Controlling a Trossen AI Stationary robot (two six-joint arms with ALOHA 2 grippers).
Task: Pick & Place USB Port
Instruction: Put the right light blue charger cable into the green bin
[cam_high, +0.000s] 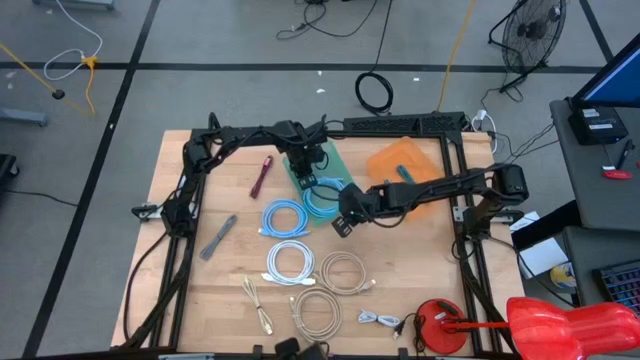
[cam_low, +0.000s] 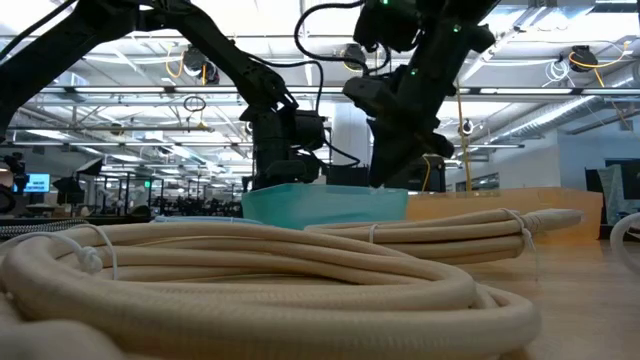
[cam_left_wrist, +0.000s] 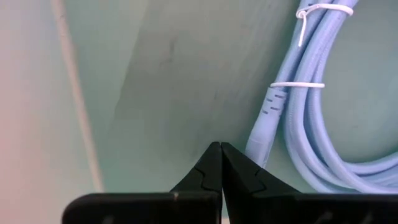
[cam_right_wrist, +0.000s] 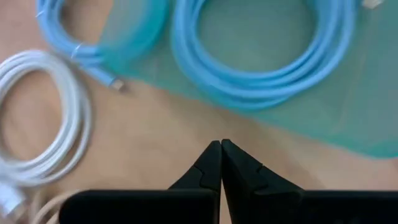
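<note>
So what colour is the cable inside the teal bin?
Light blue cable, clearest in the left wrist view.

Even, bright overhead light; shadows on the tabletop (cam_high: 390, 270) faint and soft. Low view backlit by ceiling strip lights, both arms reading as dark silhouettes. Nearest beige cable coil (cam_low: 250, 285) out of focus. Right wrist view soft throughout, blue cable (cam_right_wrist: 261, 68) smeared. Left wrist view sharper.

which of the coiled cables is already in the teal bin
The light blue cable coil inside the teal bin; the other coils lie on the wooden table.
</note>
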